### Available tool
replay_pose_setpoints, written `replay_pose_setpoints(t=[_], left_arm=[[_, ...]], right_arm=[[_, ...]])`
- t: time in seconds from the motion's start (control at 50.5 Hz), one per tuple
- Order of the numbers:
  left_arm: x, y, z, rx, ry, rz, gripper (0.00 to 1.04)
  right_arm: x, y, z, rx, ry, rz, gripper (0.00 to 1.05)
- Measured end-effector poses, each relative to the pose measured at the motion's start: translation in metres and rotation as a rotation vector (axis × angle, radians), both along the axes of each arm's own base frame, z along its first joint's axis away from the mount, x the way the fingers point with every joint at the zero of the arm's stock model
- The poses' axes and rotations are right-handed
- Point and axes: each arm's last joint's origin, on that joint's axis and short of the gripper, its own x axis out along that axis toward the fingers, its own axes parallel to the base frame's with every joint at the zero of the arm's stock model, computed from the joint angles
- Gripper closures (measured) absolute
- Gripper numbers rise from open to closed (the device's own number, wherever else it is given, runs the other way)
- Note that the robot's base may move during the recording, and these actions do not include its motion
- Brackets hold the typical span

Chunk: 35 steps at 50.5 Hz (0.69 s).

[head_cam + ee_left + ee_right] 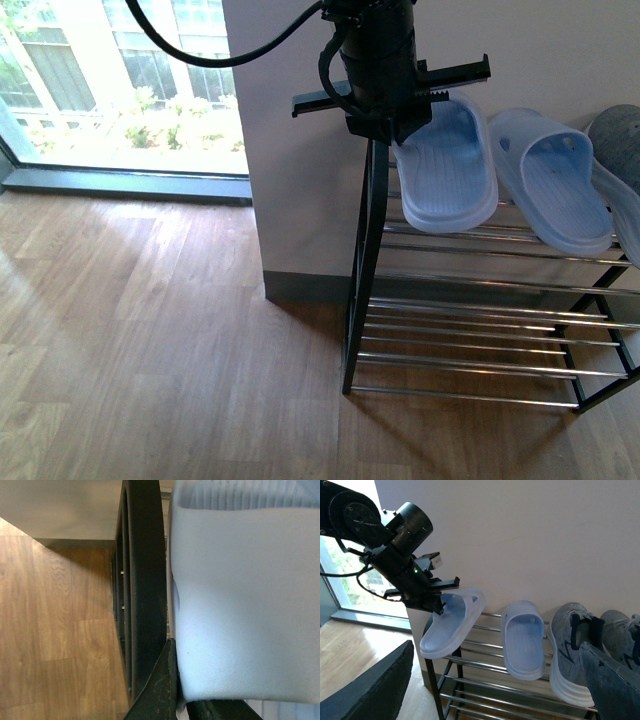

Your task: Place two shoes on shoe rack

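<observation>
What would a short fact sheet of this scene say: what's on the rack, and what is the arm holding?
Shoe rack: black frame, chrome bars, by a white wall
Top tier: two pale blue slippers, two grey sneakers
Left gripper: shut on the end slipper, which is tilted just inside the rack's side
Other slipper: resting on the bars
Right gripper: fingers visible, open
Floor: wood

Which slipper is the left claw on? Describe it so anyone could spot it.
On the black shoe rack against the wall, top tier, it is the end pale blue slipper, nearest the window. Unlike the other slipper lying flat beside it, it is tilted, just inside the rack's end, gripped by the left claw.
</observation>
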Motion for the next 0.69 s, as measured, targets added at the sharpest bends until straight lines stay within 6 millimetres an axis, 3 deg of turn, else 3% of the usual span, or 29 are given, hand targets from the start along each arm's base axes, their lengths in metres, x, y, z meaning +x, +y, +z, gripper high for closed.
replay_pose_setpoints(t=[0.198,0.693], left_arm=[[0.003,0.001,0.002,0.01,-0.041,-0.047,1.03],[-0.001,0.001,-0.02,-0.074,0.002,-0.081,1.03]], right_arm=[[0.0,0.0,0.0,0.0,0.0,0.0,0.09],[0.0,0.0,0.0,0.0,0.0,0.0,0.09]])
